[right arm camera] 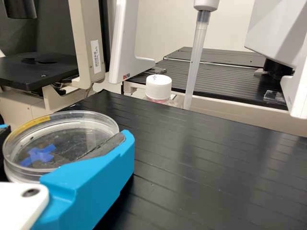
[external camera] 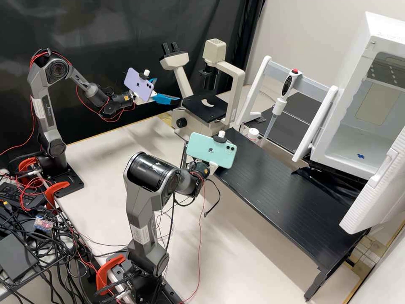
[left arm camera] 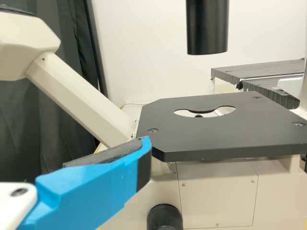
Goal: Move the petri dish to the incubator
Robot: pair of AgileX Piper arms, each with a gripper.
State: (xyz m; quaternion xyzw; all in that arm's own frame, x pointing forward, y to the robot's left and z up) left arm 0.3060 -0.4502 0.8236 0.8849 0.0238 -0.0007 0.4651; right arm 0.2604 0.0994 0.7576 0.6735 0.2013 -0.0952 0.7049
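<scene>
At the right of the high view stands the white incubator (external camera: 350, 141), its door swung open and a small blue cross on its floor. Behind a green phone is my right gripper (external camera: 213, 168), its fingers hidden there. In the right wrist view the right gripper (right arm camera: 64, 148) is shut on the clear petri dish (right arm camera: 67, 136), which has yellow tape on it and a blue cross under it and is held roughly level near the black bench. My left gripper (external camera: 162, 90) is open beside the microscope; in the left wrist view one finger of the left gripper (left arm camera: 72, 158) reaches near the stage.
The microscope (external camera: 206, 107) stands at the back, with a bare stage (left arm camera: 216, 132). A pipette (external camera: 280, 99) hangs on a white stand behind the black bench (external camera: 287, 194), near a white-capped bottle (right arm camera: 159, 87). The incubator's open door (external camera: 375, 190) juts over the bench's right end.
</scene>
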